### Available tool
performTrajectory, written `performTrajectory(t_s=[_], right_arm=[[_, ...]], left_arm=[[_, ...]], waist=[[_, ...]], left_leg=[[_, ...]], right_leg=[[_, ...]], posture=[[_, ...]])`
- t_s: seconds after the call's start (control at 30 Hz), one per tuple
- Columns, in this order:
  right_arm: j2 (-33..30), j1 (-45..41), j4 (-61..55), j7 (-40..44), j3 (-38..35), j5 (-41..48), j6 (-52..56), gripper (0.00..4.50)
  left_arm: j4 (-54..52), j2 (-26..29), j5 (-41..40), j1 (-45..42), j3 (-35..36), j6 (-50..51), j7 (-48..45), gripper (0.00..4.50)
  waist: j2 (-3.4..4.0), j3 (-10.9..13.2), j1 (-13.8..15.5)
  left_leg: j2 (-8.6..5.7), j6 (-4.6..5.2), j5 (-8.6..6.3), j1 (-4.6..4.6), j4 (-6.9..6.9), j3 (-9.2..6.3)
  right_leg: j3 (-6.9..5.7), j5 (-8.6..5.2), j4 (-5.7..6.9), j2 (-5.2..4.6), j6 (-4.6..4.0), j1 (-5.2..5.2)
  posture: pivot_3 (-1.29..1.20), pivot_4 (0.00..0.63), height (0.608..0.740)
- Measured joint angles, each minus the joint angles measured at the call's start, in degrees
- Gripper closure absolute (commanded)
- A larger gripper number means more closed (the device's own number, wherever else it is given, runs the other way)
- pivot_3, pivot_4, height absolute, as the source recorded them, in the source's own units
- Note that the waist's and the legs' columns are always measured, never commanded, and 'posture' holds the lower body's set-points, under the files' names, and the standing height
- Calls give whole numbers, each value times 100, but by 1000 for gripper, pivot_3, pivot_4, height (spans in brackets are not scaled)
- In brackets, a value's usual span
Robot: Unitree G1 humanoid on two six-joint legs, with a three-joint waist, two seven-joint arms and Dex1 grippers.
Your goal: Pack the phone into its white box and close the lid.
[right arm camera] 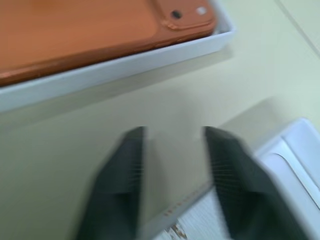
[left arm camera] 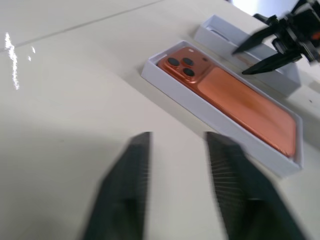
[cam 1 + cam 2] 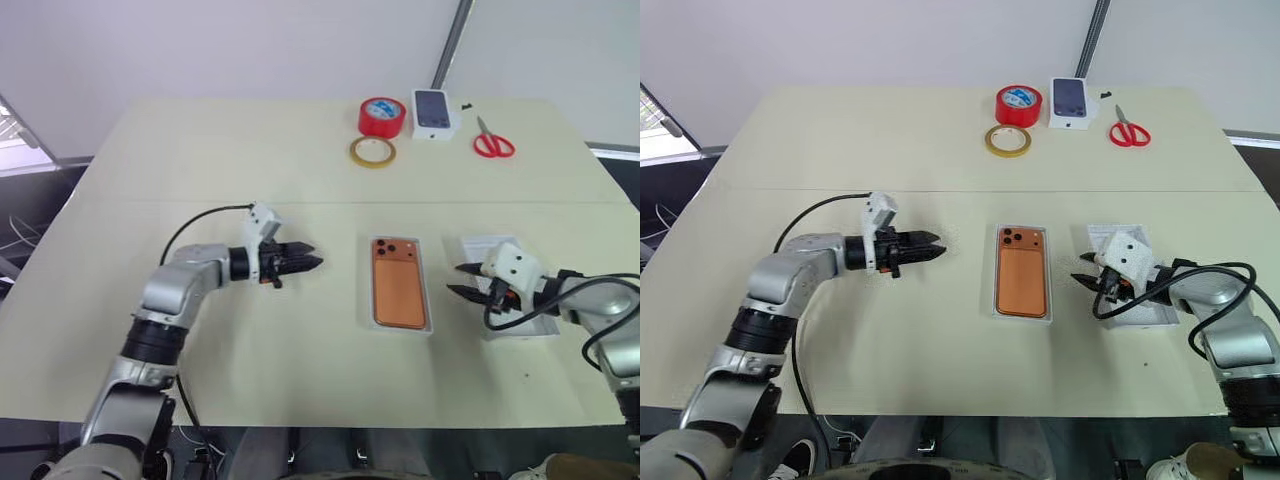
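Note:
The orange phone [image 3: 400,285] lies back up inside the shallow white box [image 3: 400,330] at the middle of the table, its camera lenses at the far end. The lid [image 3: 488,245], white with taller walls, rests just right of the box. My right gripper [image 3: 455,279] hovers over the lid's near left part, open, fingertips pointing left toward the box, nothing between them. My left gripper [image 3: 316,262] is left of the box, a short gap away, pointing right at it, open and empty. The left wrist view shows the phone [image 2: 235,97] in the box beyond my fingers [image 2: 135,165].
At the far edge stand a red tape roll [image 3: 382,116], a yellowish tape ring [image 3: 372,152], a small white box printed with a dark phone picture [image 3: 433,112] and red scissors [image 3: 492,143]. A black cable trails from each wrist.

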Motion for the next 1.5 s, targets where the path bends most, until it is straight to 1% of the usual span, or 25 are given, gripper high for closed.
performTrajectory(t_s=[0.17,0.3,0.4,0.53,0.63,0.77,0.87,0.93,1.1,1.2,1.37,1.4,1.47,1.5], right_arm=[[215,-25,-546,-733,-477,287,1125,1246],[250,429,-1162,-1176,-573,327,1993,1246],[381,533,-1609,-1469,-794,559,2883,1246],[287,1043,-2375,-1730,-877,568,3759,1246],[310,1060,-2656,-1861,-1003,822,4623,1246],[307,480,-3011,-1920,-1110,1345,5799,1246],[303,-190,-2911,-2079,-1108,1500,6593,1246],[270,-644,-2699,-2148,-976,1575,6984,1246],[210,-1143,-2158,-2165,-486,1735,7661,1246],[16,-1230,-2002,-2135,-216,1813,7799,1246],[-178,-1458,-1726,-2132,-14,1848,7886,1246],[-185,-1518,-1647,-2134,17,1850,7887,1475],[-211,-1593,-1540,-2148,94,1846,7882,2122],[-213,-1607,-1515,-2168,125,1842,7877,2679]], left_arm=[[-359,235,-179,313,317,-818,-552,1257],[-422,474,-197,579,492,-1705,-998,1257],[-312,517,-105,698,502,-2253,-1215,1257],[-37,545,-5,797,503,-2982,-1545,1257],[84,555,22,953,460,-3249,-1685,1257],[80,531,73,992,384,-3484,-1762,1257],[81,516,116,1034,343,-3614,-1855,1257],[85,502,129,1049,274,-3683,-1876,1257],[93,476,190,1081,181,-3745,-1859,1257],[88,475,196,1136,171,-3745,-1819,1257],[-106,424,197,1345,162,-3742,-1635,1257],[-142,422,198,1376,162,-3741,-1601,1201],[-228,403,200,1418,161,-3734,-1510,1182],[-259,390,201,1427,161,-3728,-1466,1182]], waist=[[1,0,9],[5,-1,16],[6,-1,13],[8,-3,11],[9,-2,-12],[9,-3,-34],[9,-3,-28],[9,-3,-27],[9,-3,-11],[10,-2,-8],[10,-2,-23],[11,-2,-31],[11,-3,-34],[11,-3,-32]], left_leg=[[3,30,-18,-1,0,0],[3,43,-26,-4,-3,0],[3,49,-30,-4,-1,2],[3,53,-32,-4,-5,2],[3,56,-34,-4,-2,6],[4,58,-35,-3,-2,6],[4,59,-35,-4,-2,6],[4,59,-35,-4,-3,6],[3,64,-38,-12,-2,7],[3,64,-38,-17,-2,8],[4,64,-38,-17,-2,8],[4,64,-37,-17,-2,8],[4,64,-38,-18,-2,8],[4,64,-38,-18,-2,8]], right_leg=[[0,0,-2,-3,-1,0],[0,-1,-10,-5,-1,0],[0,0,-10,-7,-1,1],[0,-1,-11,-7,-1,0],[1,-1,-13,-8,-1,1],[1,0,-12,-8,-1,1],[1,0,-13,-8,-1,1],[1,-1,-14,-9,-1,0],[1,-1,-16,-10,-1,-4],[1,0,-16,-11,-1,-10],[1,0,-15,-11,-1,-10],[1,0,-15,-11,-1,-10],[1,0,-15,-11,-1,-11],[1,0,-15,-11,-1,-11]], posture=[[0,150,740],[0,150,740],[0,150,740],[0,150,740],[0,150,740],[0,150,740],[0,150,740],[0,150,740],[0,150,740],[0,150,740],[0,150,740],[0,150,740],[0,150,740],[0,150,740]])
